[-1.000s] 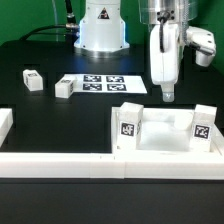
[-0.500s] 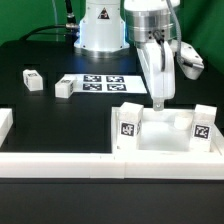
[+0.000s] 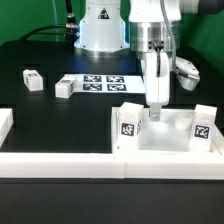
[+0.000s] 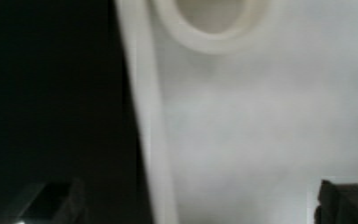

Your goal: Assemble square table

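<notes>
Over the large white square rimmed tabletop [image 3: 166, 138], the white 2-finger gripper [image 3: 156, 114] is hovering, fingers wide apart, empty; seemingly misaligned, 1 finger is risking ramming the tabletop

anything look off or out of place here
Nothing stands out. The tabletop sits in the corner of the white border bars. One leg and a second leg lie loose on the black table, on the exterior view's left of the marker board. The open pincer hangs over the tabletop. No damage or spill shows.
</notes>
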{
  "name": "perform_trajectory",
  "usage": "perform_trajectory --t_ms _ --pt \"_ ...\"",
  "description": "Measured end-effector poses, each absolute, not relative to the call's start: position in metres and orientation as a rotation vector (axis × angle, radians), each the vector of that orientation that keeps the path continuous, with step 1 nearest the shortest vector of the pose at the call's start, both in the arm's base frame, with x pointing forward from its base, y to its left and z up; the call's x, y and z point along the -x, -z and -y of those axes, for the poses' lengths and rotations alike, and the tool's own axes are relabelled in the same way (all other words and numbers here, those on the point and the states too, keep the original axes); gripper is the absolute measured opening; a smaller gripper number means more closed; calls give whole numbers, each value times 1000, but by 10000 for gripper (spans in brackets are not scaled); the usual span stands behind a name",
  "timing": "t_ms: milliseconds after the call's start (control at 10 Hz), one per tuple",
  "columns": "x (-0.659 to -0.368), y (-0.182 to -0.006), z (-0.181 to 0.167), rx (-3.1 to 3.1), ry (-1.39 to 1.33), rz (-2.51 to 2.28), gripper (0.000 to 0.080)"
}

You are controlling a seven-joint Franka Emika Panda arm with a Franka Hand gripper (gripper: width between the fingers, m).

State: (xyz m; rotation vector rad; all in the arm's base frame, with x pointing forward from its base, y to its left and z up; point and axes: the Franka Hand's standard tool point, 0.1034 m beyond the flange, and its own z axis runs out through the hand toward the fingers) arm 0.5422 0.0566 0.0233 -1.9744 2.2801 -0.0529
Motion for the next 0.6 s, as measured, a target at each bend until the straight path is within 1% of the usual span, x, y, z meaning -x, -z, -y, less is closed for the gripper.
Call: perform_trajectory --t_ms 300,600 --pt "-541 -13 -52 2009 102 -2257 649" --pt "-540 -11 -51 2023 96 -2250 649"
